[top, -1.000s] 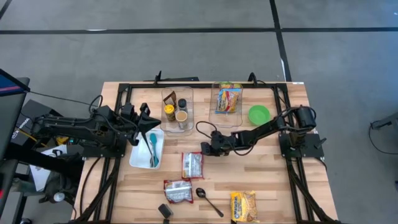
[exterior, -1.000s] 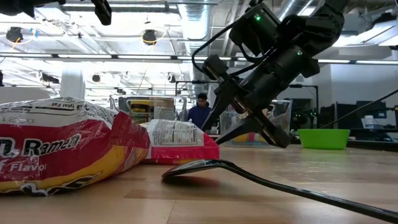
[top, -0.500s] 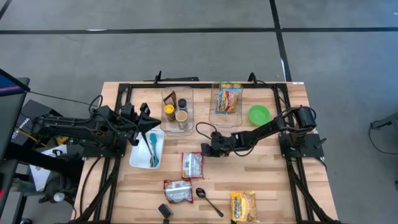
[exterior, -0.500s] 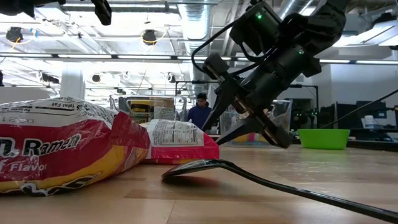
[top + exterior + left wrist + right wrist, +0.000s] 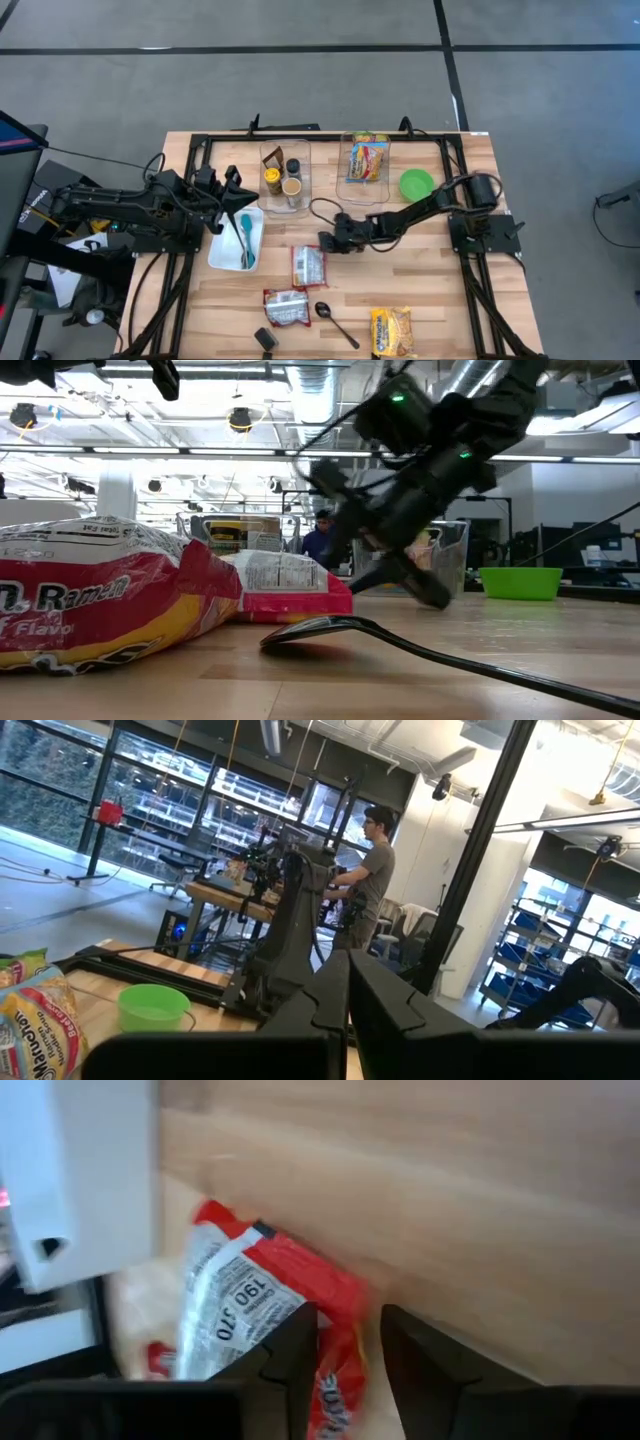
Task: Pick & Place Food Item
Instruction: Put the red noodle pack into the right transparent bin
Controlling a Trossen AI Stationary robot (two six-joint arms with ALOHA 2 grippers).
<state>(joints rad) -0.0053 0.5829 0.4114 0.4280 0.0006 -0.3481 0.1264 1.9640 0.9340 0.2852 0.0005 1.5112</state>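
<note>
Ramen packet (image 5: 309, 265), red and white, lies flat on the tabletop (image 5: 440, 290) near the middle, and the right gripper (image 5: 325, 241) is reaching low over it, arm stretched in from the right side. In the right wrist view the packet (image 5: 240, 1315) sits just ahead of the two dark fingers (image 5: 290, 1355), with the jaws partly open and a narrow gap between them; nothing is clamped there that I can see. Whether the fingertips touch the wrapper, I cannot tell. In the low view the right gripper (image 5: 400, 575) hangs tilted above the wood, just behind the packet (image 5: 285, 585).

Left gripper (image 5: 232, 187) waits at the left edge, above the white tray (image 5: 222, 250) that holds a blue spoon (image 5: 245, 235); its jaws are pressed together and hold nothing, as the left wrist view shows (image 5: 348, 995).

Around the tabletop: a second ramen packet (image 5: 287, 308) nearer the front, a black spoon (image 5: 335, 322) beside it, a yellow packet (image 5: 392, 332) at the front edge, a green bowl (image 5: 416, 184) at the right, a clear bin (image 5: 367, 160) with a snack bag, and another clear bin (image 5: 285, 175) with small jars
</note>
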